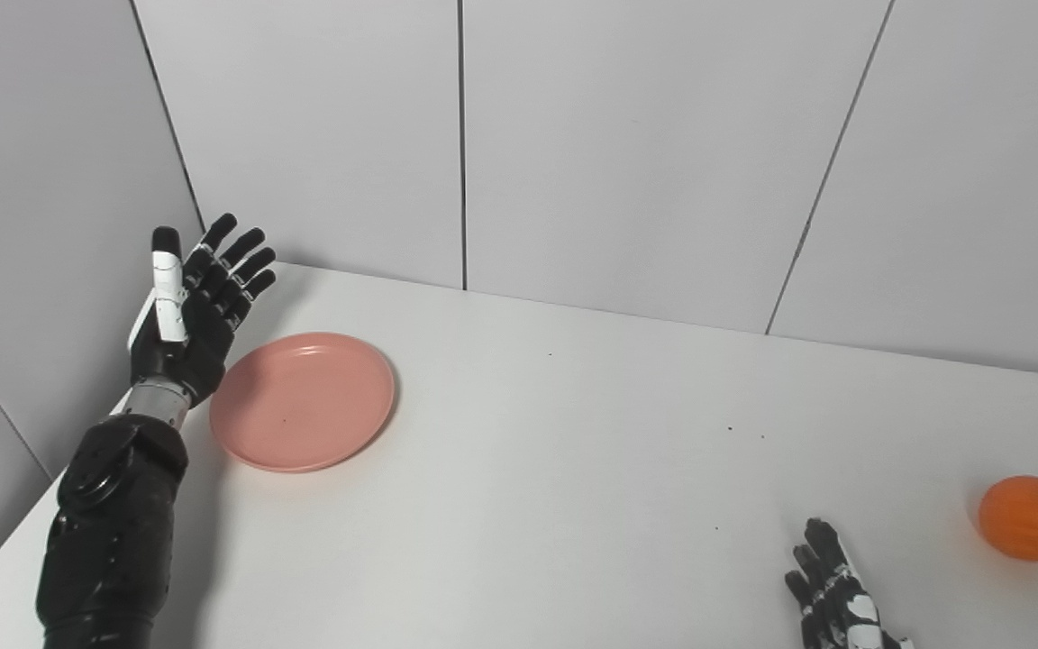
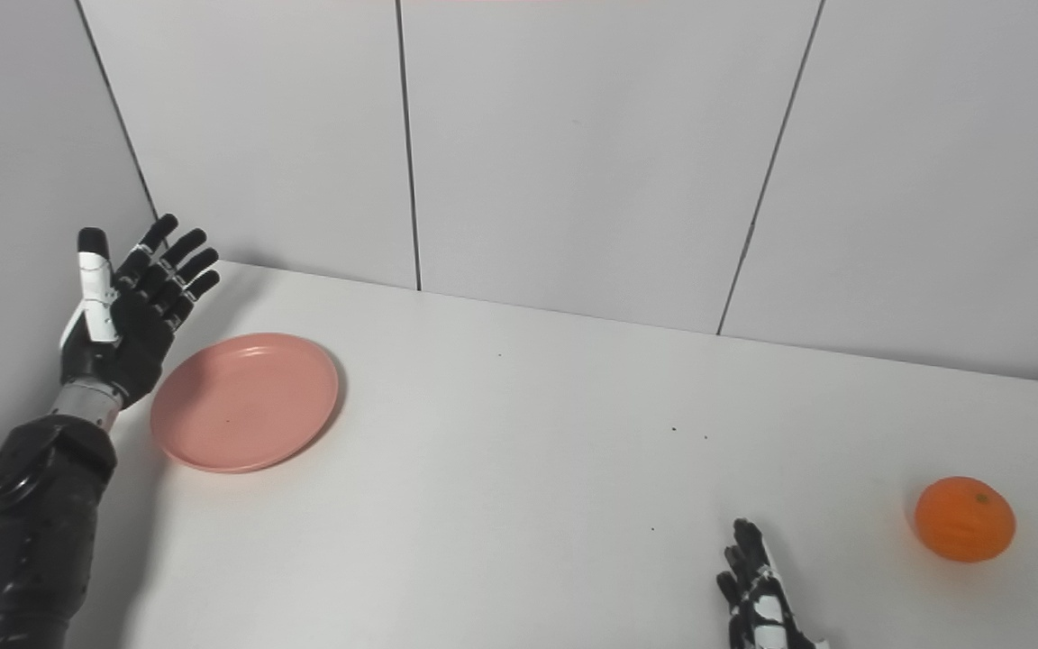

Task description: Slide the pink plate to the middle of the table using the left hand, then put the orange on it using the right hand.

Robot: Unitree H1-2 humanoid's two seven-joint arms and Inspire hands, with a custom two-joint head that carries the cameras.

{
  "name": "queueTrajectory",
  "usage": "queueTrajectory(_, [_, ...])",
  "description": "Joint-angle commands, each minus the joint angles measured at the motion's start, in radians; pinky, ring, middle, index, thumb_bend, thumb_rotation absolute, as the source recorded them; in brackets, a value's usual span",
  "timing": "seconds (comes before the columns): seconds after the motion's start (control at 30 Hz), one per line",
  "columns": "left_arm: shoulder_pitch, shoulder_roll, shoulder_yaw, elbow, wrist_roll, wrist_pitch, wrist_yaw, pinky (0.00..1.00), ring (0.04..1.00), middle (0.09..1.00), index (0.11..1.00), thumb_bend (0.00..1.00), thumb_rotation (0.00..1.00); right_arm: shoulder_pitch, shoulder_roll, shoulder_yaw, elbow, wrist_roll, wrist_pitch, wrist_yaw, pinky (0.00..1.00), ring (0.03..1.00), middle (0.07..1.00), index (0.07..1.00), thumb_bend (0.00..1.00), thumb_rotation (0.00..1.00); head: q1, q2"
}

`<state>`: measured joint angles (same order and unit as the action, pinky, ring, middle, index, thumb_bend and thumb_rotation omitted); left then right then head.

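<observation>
1. Surface: a plain white counter (image 1: 573, 469) stands in a corner formed by pale grey panelled walls (image 1: 627, 144).
2. Plate: a round, shallow pink plate (image 1: 303, 401) lies flat on the counter at the far left, near the corner. It carries nothing.
3. Fruit: a round orange (image 1: 1031, 518) with a small dark stem mark rests on the counter at the right edge, well apart from the plate.
4. Left hand: the black left hand (image 1: 186, 315) is raised just beside the plate's left rim, fingers (image 1: 244, 257) spread wide and pointing up and away, palm turned toward the plate. It holds nothing. Contact with the rim cannot be confirmed.
5. Right hand: the black-and-white right hand (image 2: 762, 599) shows only partly at the bottom edge, fingers extended and lying low over the counter, holding nothing. It sits to the left of the orange and clear of it.
6. A few small dark specks (image 1: 731, 430) mark the counter between plate and orange.
</observation>
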<state>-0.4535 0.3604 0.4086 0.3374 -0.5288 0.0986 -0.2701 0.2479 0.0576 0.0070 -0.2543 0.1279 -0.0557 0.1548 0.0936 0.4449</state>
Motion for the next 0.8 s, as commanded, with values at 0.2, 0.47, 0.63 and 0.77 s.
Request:
queueTrajectory(0.2, [-0.087, 0.085, 0.039, 0.120, -0.069, -0.087, -0.136, 0.83, 0.878, 0.873, 0.932, 1.00, 0.84, 0.163, -0.011, 0.016, 0.000, 0.003, -0.044, 0.001, 1.00, 1.000, 0.985, 0.938, 0.78, 0.97, 0.001, 0.001])
queueTrajectory(0.47, [-0.093, 0.115, 0.036, 0.126, -0.039, -0.050, -0.099, 0.83, 0.874, 0.872, 0.917, 1.00, 0.86, 0.166, -0.011, 0.017, -0.004, -0.005, -0.044, -0.004, 1.00, 1.000, 0.986, 0.943, 0.77, 0.97, 0.003, 0.013])
queueTrajectory(0.63, [-0.102, 0.134, 0.029, 0.126, -0.027, -0.048, -0.092, 0.84, 0.879, 0.837, 0.911, 1.00, 0.89, 0.166, -0.013, 0.020, -0.007, -0.002, -0.037, -0.005, 1.00, 1.000, 0.989, 0.947, 0.77, 0.97, 0.005, 0.013])
queueTrajectory(0.77, [-0.106, 0.149, 0.018, 0.142, 0.001, -0.062, -0.087, 0.77, 0.856, 0.833, 0.896, 1.00, 0.90, 0.167, -0.015, 0.022, -0.007, -0.003, -0.037, -0.006, 1.00, 1.000, 0.986, 0.944, 0.78, 0.97, 0.005, 0.013])
